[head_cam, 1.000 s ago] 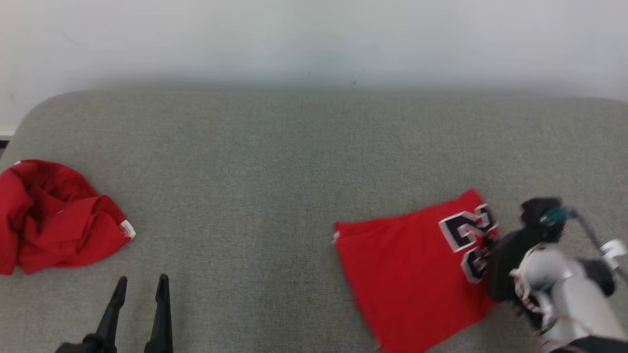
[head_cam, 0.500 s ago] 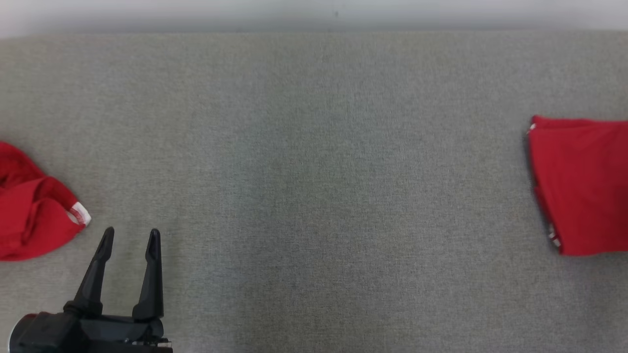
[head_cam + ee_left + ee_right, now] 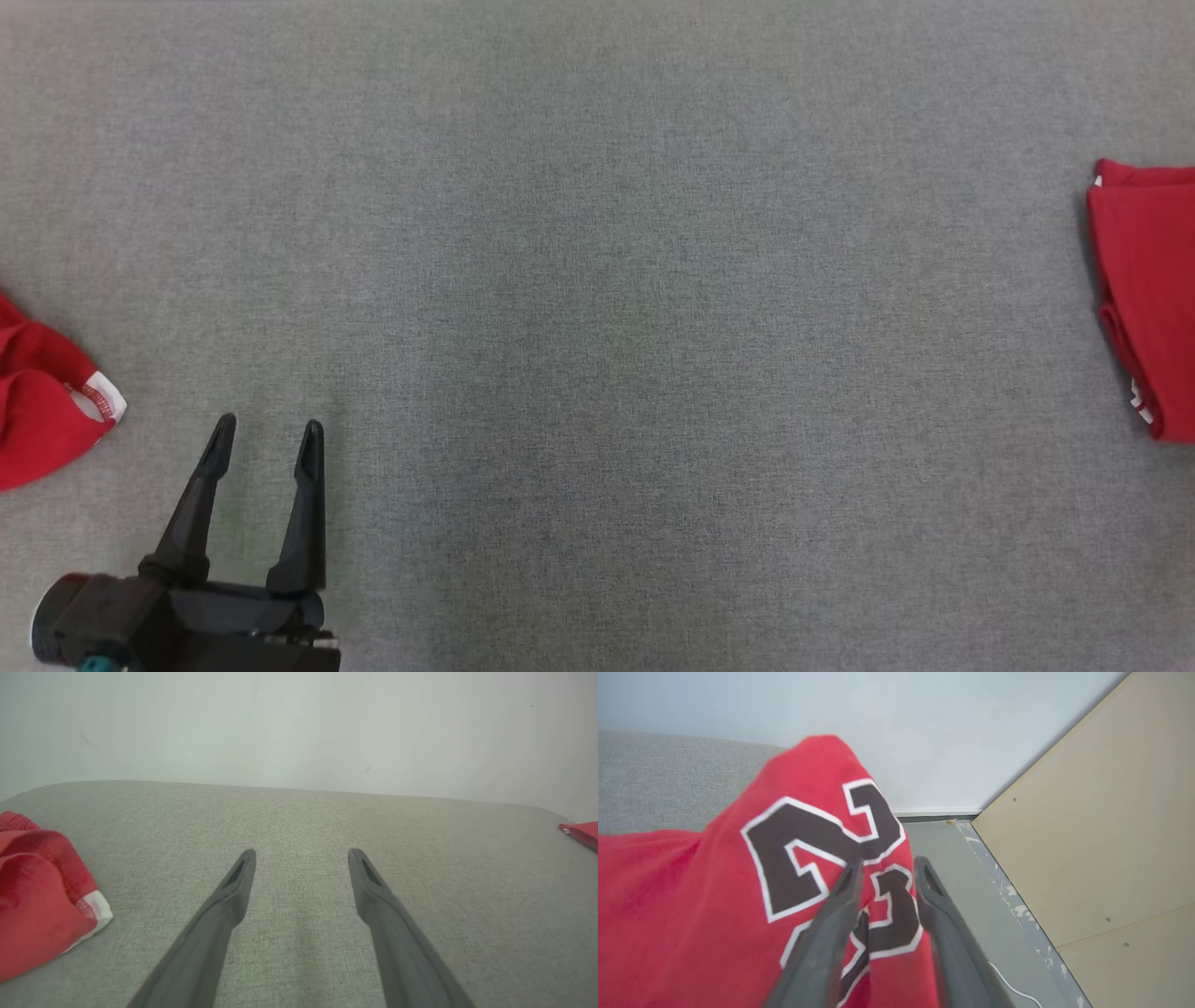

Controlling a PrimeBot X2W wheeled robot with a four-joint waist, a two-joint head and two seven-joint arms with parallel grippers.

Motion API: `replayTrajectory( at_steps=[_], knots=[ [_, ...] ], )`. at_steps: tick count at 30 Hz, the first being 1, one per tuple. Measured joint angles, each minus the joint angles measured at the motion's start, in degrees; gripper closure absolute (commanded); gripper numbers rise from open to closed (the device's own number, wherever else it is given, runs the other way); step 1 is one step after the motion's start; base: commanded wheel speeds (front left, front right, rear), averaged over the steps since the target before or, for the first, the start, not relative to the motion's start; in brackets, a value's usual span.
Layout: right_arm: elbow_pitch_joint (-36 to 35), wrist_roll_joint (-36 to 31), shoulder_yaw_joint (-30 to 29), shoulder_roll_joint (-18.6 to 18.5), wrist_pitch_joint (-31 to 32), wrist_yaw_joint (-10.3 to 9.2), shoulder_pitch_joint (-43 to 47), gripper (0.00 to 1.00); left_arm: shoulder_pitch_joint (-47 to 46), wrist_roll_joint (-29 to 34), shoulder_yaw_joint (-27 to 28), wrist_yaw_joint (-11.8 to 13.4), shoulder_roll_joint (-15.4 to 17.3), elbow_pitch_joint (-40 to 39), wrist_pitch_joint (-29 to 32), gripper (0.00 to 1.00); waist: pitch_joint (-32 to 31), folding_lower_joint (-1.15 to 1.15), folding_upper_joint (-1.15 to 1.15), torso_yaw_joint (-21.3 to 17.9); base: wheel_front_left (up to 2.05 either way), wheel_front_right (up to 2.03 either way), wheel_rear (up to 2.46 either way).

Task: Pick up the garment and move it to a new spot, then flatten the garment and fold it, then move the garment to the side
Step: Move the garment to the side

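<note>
Head view: left gripper [image 3: 269,425], jaws wide apart, empty; folded garment [image 3: 1144,289] far right on surface [image 3: 597,280]; crumpled red cloth [image 3: 42,411] far left.
Left wrist view: jaws spread above surface.
Right wrist view: right gripper [image 3: 889,862] over garment's number, jaws slightly parted, hold unclear.

My left gripper [image 3: 268,431] sits low at about seven o'clock in the head view. Its black wrist housing [image 3: 187,625] is down at the frame's bottom edge. Its two long dark fingers [image 3: 201,504] point between twelve and one o'clock and are spread wide. In the right wrist view, my right gripper [image 3: 888,864] points toward twelve with only a narrow gap between its fingertips. I can't tell whether it pinches anything.
</note>
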Motion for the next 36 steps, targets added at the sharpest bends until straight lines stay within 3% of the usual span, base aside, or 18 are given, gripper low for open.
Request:
replayTrajectory(
  at_steps=[9, 15, 23, 36],
  knots=[
    [4.64, -2.23, 2.22, 2.00, -6.93, 0.00, -2.25, 0.00, -1.99, -0.15, 0.16, 0.00, -0.75, 1.57, 0.00, 0.00, -1.48, 0.00, 0.00, 0.18, 0.00, 0.00, 0.00],
    [4.60, 3.15, 7.25, 6.60, -13.39, 0.00, 0.09, 0.00, -0.11, -0.65, 1.32, 0.00, -2.18, 3.16, -0.01, 0.00, -5.76, -0.01, 0.00, 0.54, 0.00, 0.00, 0.00],
    [-4.72, 14.92, 20.38, 13.59, -18.69, 0.00, 13.74, 0.00, 5.87, 0.66, 3.88, 0.00, -3.90, 6.03, 0.00, 0.00, -13.95, -0.02, -0.01, 0.75, 0.00, 0.00, 0.00],
    [-21.23, 18.59, 25.47, 25.99, -14.79, 0.00, 33.78, 0.00, 10.48, 2.08, 7.08, 0.00, -6.60, 8.59, -0.01, 0.00, -24.34, -0.03, -0.02, 0.81, 0.00, 0.00, 0.00]
  ],
)
